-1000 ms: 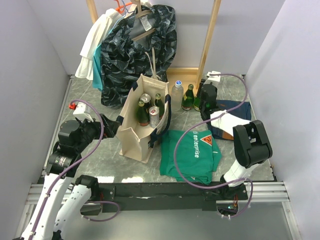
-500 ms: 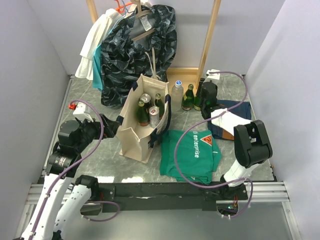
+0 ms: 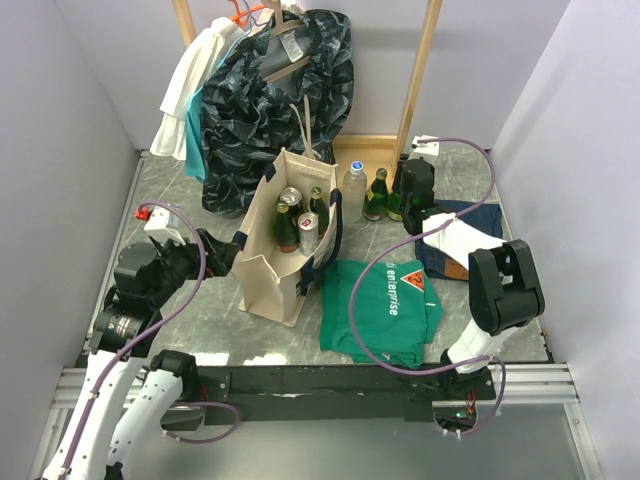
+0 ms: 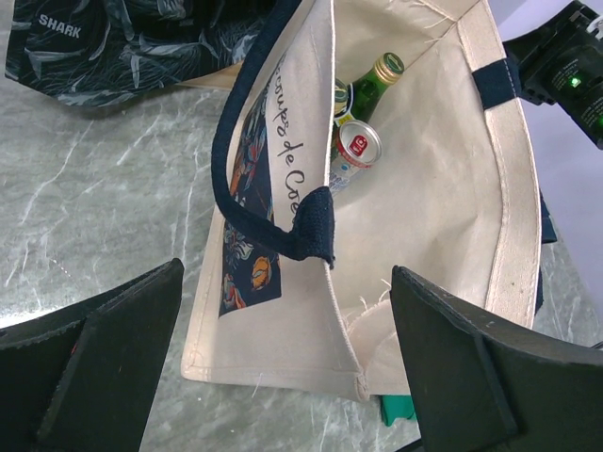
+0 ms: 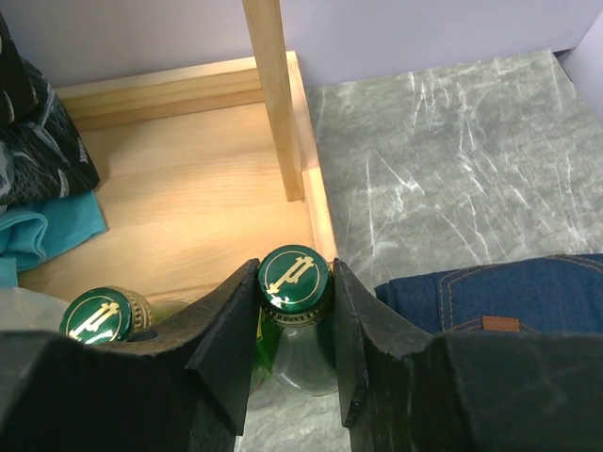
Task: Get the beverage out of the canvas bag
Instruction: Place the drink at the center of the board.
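Grey marble tabletop (image 3: 215, 322), wooden rack (image 3: 418, 80) at far edge. Canvas bag (image 3: 262, 262) upright left of centre, soft-sided; bottles (image 3: 288, 225) and can (image 4: 358, 143) inside. Left gripper (image 4: 285, 273) spread wide beside it. Right gripper (image 5: 293, 294) pinching green bottle (image 5: 294, 275) near far edge. Glass likely heavy, slick, breakable: grip neck under cap.

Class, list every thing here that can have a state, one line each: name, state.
Cream canvas bag with navy straps: upright, top open.
Silver can with red label: upright inside the bag.
Green glass bottle with green cap: upright, capped, outside the bag.
Right claw: shut on that bottle's neck.
Left claw: open, facing the bag.
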`<state>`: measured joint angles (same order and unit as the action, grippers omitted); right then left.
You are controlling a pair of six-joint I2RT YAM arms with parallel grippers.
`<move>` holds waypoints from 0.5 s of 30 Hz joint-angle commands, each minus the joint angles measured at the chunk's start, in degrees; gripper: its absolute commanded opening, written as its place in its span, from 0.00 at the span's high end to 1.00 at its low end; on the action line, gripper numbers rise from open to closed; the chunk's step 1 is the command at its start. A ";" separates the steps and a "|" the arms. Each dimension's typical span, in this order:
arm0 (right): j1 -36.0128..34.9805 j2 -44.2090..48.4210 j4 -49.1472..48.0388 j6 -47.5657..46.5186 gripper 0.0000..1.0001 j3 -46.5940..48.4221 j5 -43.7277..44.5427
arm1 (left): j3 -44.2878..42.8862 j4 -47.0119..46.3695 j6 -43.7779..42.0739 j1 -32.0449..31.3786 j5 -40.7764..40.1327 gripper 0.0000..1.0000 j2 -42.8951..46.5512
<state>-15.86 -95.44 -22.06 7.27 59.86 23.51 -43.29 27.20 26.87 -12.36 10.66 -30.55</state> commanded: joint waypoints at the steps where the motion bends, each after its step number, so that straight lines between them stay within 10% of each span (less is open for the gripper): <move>1: 0.12 1.48 -2.46 1.61 0.57 0.00 -0.39 | 0.31 -2.06 0.20 -0.03 0.77 0.04 -0.65; 15: 0.12 4.55 -2.02 2.31 0.30 -1.85 0.40 | 0.40 -2.15 0.29 -0.03 0.68 0.03 0.66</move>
<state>-15.86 -95.02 -22.59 8.34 58.37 23.16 -43.29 27.20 26.87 -12.36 10.87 -30.48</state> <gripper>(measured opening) 0.693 0.967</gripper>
